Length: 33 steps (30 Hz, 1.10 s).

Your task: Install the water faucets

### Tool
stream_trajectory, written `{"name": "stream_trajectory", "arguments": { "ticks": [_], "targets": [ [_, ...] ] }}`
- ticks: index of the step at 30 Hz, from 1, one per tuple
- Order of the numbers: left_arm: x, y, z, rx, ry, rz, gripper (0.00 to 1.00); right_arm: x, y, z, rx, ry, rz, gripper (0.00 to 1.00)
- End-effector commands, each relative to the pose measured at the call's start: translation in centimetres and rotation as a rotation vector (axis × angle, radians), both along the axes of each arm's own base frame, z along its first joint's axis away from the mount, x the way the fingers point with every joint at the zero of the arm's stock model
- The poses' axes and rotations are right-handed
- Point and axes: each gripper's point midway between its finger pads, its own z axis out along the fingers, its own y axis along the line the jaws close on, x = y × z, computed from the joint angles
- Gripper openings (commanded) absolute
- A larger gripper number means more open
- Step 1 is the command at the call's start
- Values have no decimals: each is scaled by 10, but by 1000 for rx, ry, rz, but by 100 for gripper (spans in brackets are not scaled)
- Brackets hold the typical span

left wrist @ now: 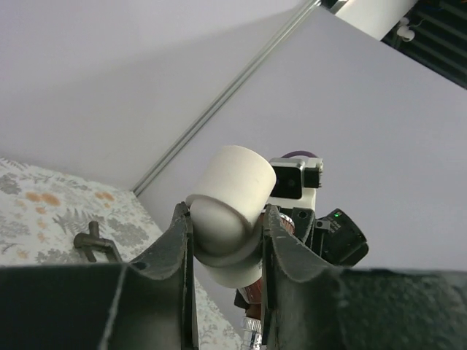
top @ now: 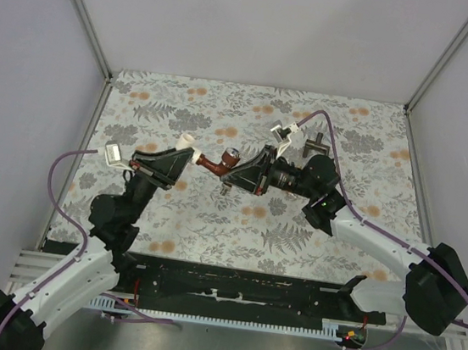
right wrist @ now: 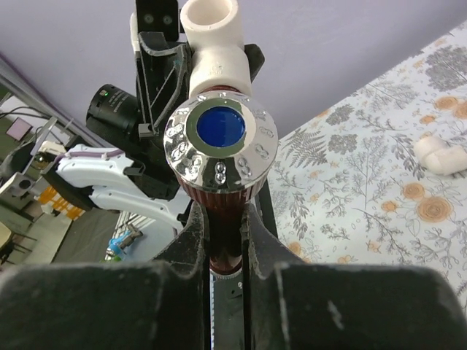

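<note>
Left pincer [left wrist: 226, 237] gripped a white elbow [left wrist: 237, 182], right pincer [right wrist: 222, 226] the brown faucet [right wrist: 219, 146] — end-to-end mid-air, seating unclear; spare elbow [right wrist: 441, 154] unfitted

Reddish-brown faucet [top: 214, 166] sits approx. centre of top view, held aloft, body roughly horiz., w/ dimpled chrome knob [right wrist: 221, 142], blue centre, on top.

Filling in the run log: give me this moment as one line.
left gripper: shut on white elbow fitting | right gripper: shut on reddish-brown faucet | faucet held up to fitting, above table
</note>
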Motion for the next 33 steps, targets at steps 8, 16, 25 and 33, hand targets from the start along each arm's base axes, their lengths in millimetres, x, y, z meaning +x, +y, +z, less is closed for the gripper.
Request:
{"name": "stream_trajectory", "arguments": {
  "ticks": [8, 16, 25, 33],
  "targets": [
    [-27, -1, 27, 23, -170, -36, 2, -3, 1, 23, 63, -40, 12, 59],
    [-29, -3, 29, 43, -180, -44, 2, -1, 7, 30, 114, -17, 34, 58],
    [-40, -6, 36, 70, -251, -65, 2, 3, 12, 33, 207, 87, 53, 7],
    [-77, -18, 60, 118, -436, -189, 2, 0, 10, 39, 301, 252, 133, 0]
  ]
}}
